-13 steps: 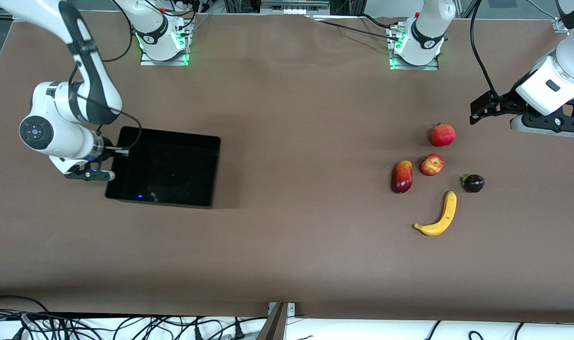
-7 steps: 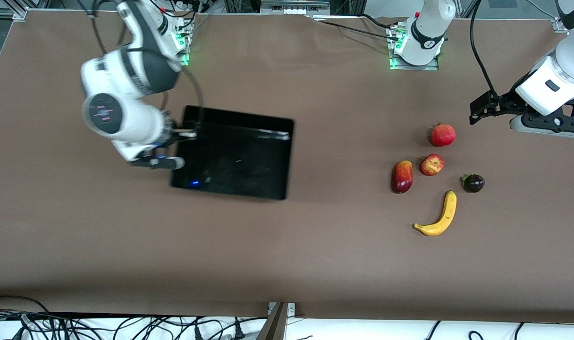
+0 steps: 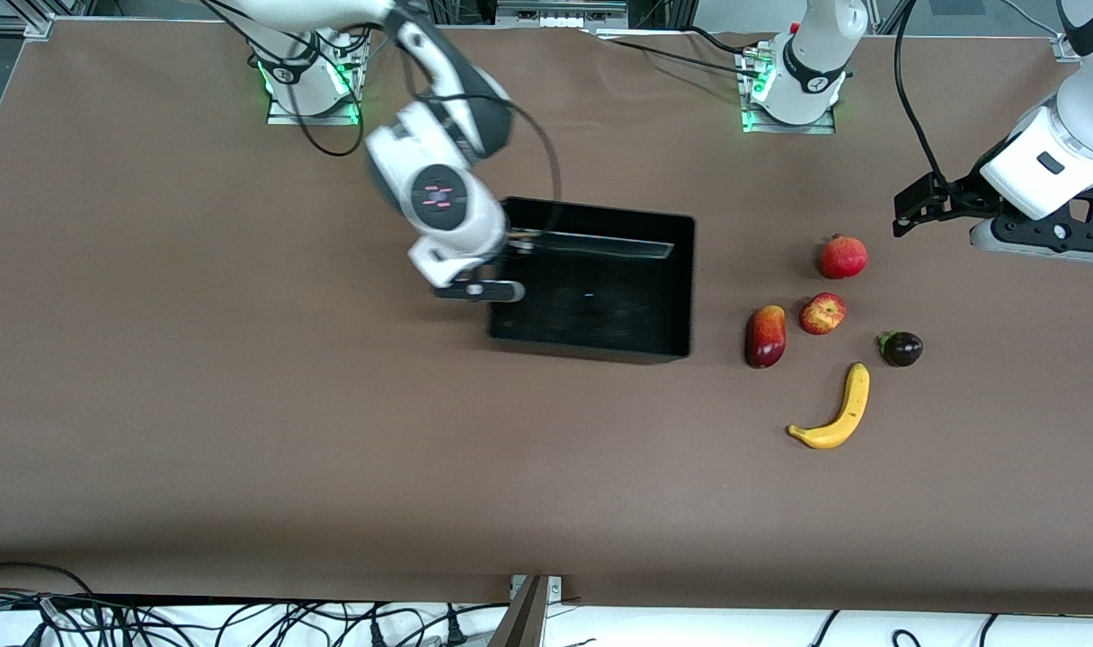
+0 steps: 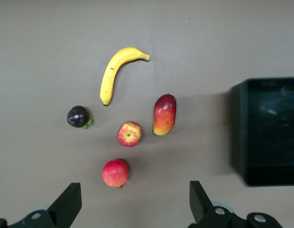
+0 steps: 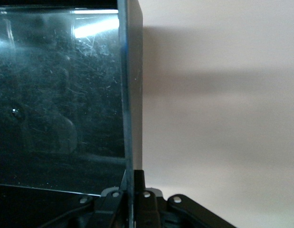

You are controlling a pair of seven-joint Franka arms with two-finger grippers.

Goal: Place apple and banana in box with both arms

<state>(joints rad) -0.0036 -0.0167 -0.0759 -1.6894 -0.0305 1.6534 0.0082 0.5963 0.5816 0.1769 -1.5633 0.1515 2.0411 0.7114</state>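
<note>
1. Your right gripper is clamped tight on the wall of the box at the end toward the right arm's side. I judge the step in hand to be bringing the box beside the fruit. The box is glossy black, rectangular and low-walled, with fine scratches on its floor, and it is empty.
2. Near the box lies an elongated mango, dark red and orange.
3. The apple sits just beside the mango: small, round, red with yellow streaks. The curved, smooth yellow banana lies nearer the front camera. Neither is in the box yet.
4. Your left gripper waits with jaws spread wide, holding nothing, over bare table near the fruit. Next, I would lower it squarely onto the apple.
</note>
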